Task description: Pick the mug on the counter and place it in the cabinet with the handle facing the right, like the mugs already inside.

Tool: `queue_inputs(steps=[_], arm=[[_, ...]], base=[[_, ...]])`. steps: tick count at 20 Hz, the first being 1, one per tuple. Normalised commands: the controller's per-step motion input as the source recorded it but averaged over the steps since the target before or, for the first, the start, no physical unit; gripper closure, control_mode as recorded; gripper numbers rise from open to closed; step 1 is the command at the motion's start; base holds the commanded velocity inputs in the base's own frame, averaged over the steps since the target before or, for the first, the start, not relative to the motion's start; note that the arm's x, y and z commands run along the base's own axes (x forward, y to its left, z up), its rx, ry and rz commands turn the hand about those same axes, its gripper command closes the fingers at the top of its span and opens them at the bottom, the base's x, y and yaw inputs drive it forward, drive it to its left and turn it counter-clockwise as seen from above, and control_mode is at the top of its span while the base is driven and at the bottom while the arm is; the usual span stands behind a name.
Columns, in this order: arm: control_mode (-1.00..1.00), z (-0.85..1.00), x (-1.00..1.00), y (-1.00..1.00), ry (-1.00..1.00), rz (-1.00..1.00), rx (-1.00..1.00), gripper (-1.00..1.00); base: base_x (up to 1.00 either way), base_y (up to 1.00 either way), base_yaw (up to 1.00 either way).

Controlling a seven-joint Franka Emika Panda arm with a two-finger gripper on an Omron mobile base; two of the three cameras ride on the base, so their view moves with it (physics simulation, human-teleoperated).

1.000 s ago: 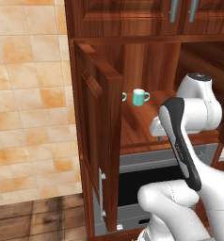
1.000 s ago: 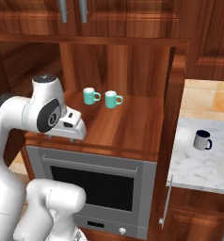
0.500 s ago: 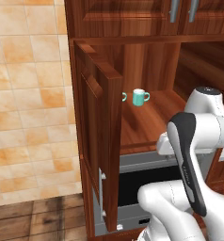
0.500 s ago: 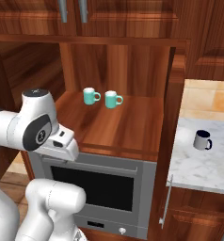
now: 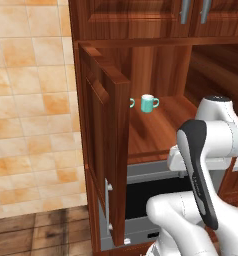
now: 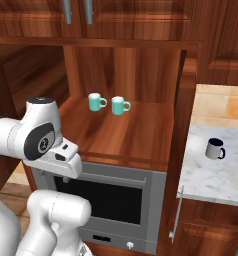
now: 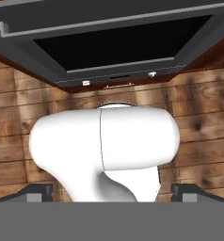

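Swinging down and away from the shelf over the last second, the white robot arm now has its hand folded low in front of the base, pointing at the wooden floor and the dark-glass oven door below the cabinet. The two-finger gripper shows its dark tips far apart at the bottom corners of the hand view, jaws spread wide and empty. By my reading this is a repositioning move, so the pick has not begun and the whole task lies ahead.

The small grey cylindrical mug with the dark inside stands upright on the white marble-patterned counter, well apart from the arm, its dark loop handle turned to the right in the right base view. It is unmoved over that second.

The tall reddish-brown wood cabinet stands open, its panelled door swung out at the left. On its deep shelf sit two teal mugs with white insides, side by side near the back, each handle facing right; the shelf in front of them is bare wood. The arm will likely need to reach right to the counter next.
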Motion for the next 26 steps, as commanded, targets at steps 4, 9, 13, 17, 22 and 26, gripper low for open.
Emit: queue_inputs(steps=[4, 9, 13, 17, 22, 26], arm=[[-1.0, 0.0, -0.02, 0.0, 0.0, 0.0, 0.0, -1.0], [1.0, 0.0, 0.0, 0.0, 0.0, 0.0, 0.0, -1.0], [1.0, 0.0, 0.0, 0.0, 0.0, 0.0, 0.0, -1.0], [1.0, 0.0, 0.0, 0.0, 0.0, 0.0, 0.0, -1.0], [1.0, 0.0, 0.0, 0.0, 0.0, 0.0, 0.0, -1.0], [1.0, 0.0, 0.0, 0.0, 0.0, 0.0, 0.0, -1.0]], base=[[0.0, 0.0, 0.0], [-0.32, 0.0, 0.0], [-0.47, 0.0, 0.0], [-0.57, 0.02, 0.0], [-0.63, 0.02, 0.0], [-0.6, 0.03, 0.0]])
